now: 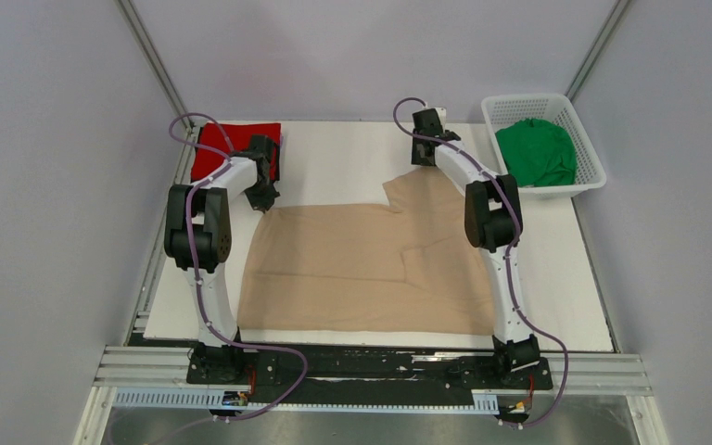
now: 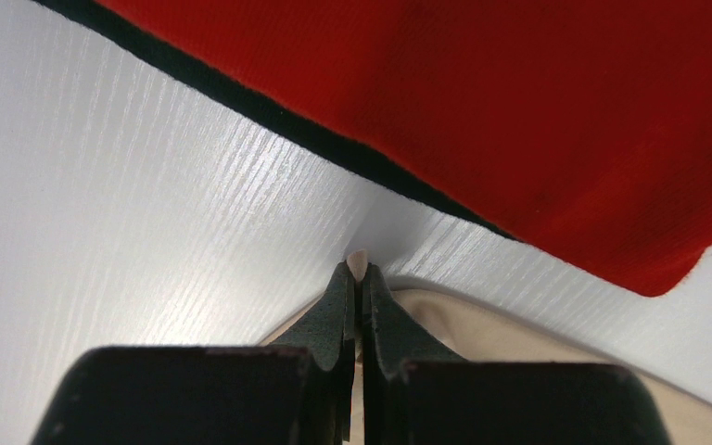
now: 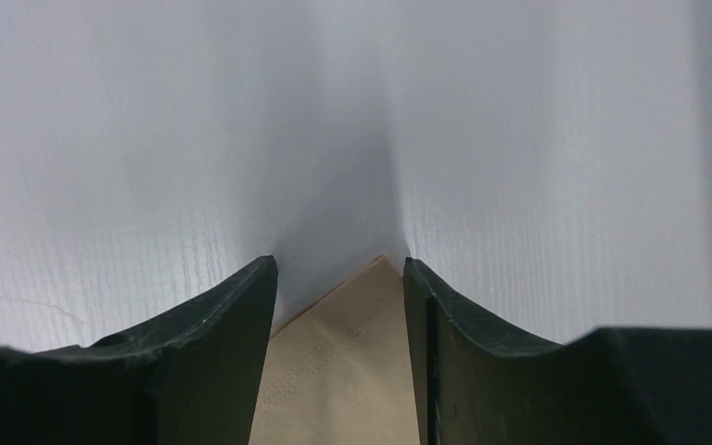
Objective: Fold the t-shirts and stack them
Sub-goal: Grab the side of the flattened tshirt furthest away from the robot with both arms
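Tan shirt (image 1: 362,269) was pinched at a corner by left pincer (image 2: 359,271); right pincer (image 3: 338,271), spread astride another, likely needed closing before lifting.

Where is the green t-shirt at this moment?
In the top view, the green t-shirt lies bunched inside the white basket at the far right corner of the table.

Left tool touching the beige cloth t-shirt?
Touching. Left wrist view: left tool shut on the beige cloth t-shirt, cloth poking out between its tips.
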`<state>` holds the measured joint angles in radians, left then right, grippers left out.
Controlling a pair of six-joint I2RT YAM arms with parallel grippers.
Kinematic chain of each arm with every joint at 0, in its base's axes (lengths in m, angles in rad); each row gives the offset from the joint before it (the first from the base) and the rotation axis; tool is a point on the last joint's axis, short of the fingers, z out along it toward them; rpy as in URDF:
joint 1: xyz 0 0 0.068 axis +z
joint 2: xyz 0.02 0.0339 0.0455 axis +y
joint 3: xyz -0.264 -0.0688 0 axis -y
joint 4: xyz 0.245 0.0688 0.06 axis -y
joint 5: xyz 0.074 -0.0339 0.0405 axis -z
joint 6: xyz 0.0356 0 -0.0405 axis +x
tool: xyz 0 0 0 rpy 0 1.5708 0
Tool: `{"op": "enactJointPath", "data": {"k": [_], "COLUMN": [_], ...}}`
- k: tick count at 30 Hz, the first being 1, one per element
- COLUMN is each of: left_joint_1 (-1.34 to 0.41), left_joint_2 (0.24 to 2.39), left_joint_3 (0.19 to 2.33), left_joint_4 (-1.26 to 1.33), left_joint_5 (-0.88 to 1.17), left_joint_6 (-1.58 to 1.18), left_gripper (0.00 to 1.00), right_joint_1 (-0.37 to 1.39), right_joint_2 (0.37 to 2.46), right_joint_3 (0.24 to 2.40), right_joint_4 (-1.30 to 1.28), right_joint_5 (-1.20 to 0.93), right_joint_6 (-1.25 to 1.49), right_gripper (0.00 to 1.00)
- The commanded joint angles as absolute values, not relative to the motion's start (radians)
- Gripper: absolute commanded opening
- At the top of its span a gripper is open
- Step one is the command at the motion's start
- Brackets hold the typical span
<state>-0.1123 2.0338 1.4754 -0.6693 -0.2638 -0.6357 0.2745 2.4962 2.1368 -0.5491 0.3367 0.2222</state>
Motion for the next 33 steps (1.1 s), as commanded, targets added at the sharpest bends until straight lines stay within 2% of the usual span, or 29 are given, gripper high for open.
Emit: {"op": "enactJointPath", "data": {"k": [1,8,14,25,33], "left_joint_1": [-0.107,-0.108,-0.108,-0.109,-0.107], "left_joint_2": [1.972,1.941,1.922,1.974,1.957], "left_joint_3": [1.491,1.478,1.463,1.569,1.544], "left_joint_4": [-0.657,-0.661,-0.641,-0.659,-0.633], "left_joint_5": [-0.258,-0.247,-0.223,-0.261,-0.222], "left_joint_6": [-0.613,-0.594,-0.577,-0.548,-0.509], "left_gripper": [0.00,0.00,0.00,0.00,0.00], "right_joint_1": [0.286,0.284,0.276,0.230,0.240], "right_joint_2": [2.439,2.348,2.338,2.240,2.106], "right_joint_3": [2.040,1.923,1.936,1.927,1.716], "right_joint_4": [-0.565,-0.562,-0.526,-0.315,-0.260], "right_joint_5": [0.432,0.445,0.437,0.360,0.330], "right_joint_6": [0.223,0.340,0.383,0.240,0.239], "right_gripper": [0.49,0.33,0.00,0.00,0.00]}}
